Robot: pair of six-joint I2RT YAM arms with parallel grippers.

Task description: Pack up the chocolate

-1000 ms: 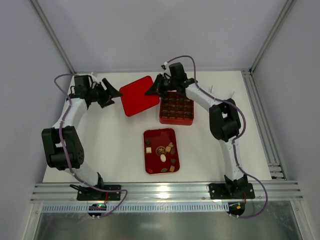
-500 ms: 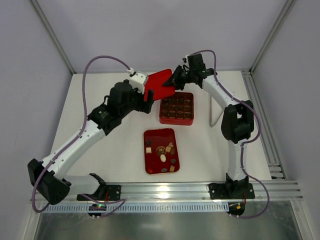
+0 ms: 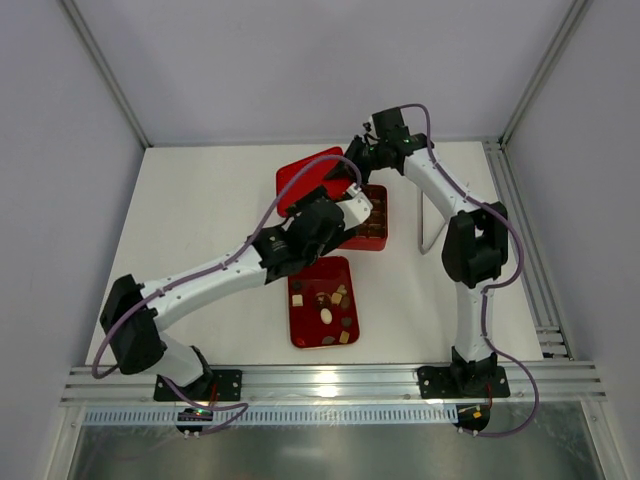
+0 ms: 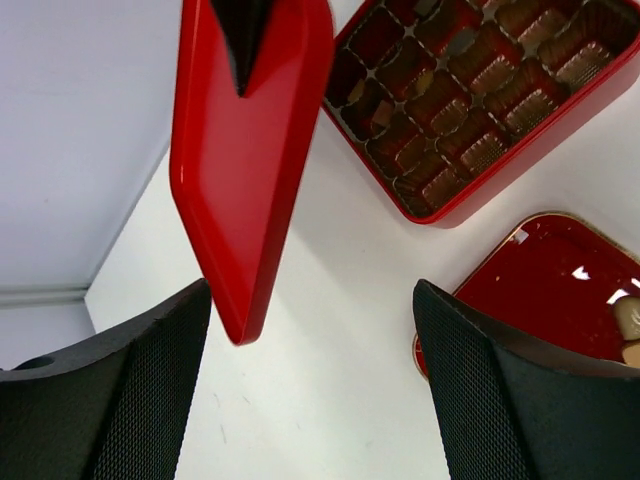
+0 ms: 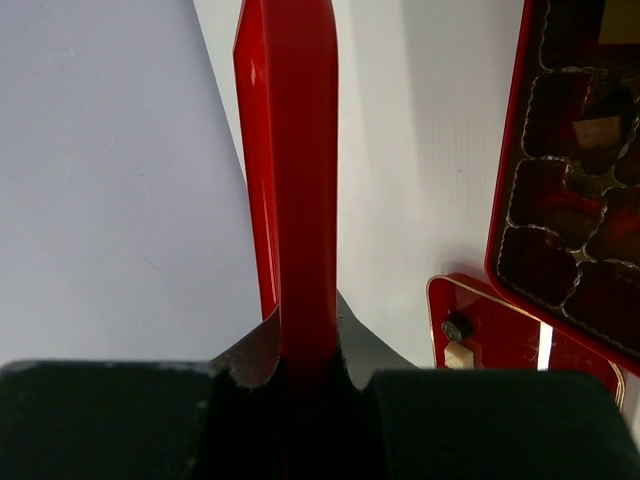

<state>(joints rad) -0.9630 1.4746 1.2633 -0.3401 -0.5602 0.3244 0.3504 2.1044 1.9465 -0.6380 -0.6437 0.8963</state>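
The chocolate, several tiny brown, tan and cream pieces [image 3: 327,316], lies on the flat red tray [image 3: 304,275] at the table's middle; a cream piece shows in the right wrist view [image 5: 458,353] and one in the left wrist view [image 4: 628,320]. The square red box [image 3: 375,232] with brown grid compartments [image 4: 470,100] stands behind the tray. My right gripper [image 3: 353,172] [image 5: 308,350] is shut on the edge of a red lid [image 3: 300,180] [image 5: 295,180] [image 4: 240,170], held tilted off the table. My left gripper [image 3: 345,212] [image 4: 312,330] is open and empty over the box's left side.
My left arm [image 3: 220,280] stretches diagonally from the near left to the centre and hides part of the box. The right arm [image 3: 470,240] stands right of the box. Metal rails [image 3: 530,250] run along the table's right edge. Walls close in left, back and right.
My left arm has swung from the far left across to the centre, over the box. My right gripper has moved the red lid to the right and holds it tilted over the box's back left.
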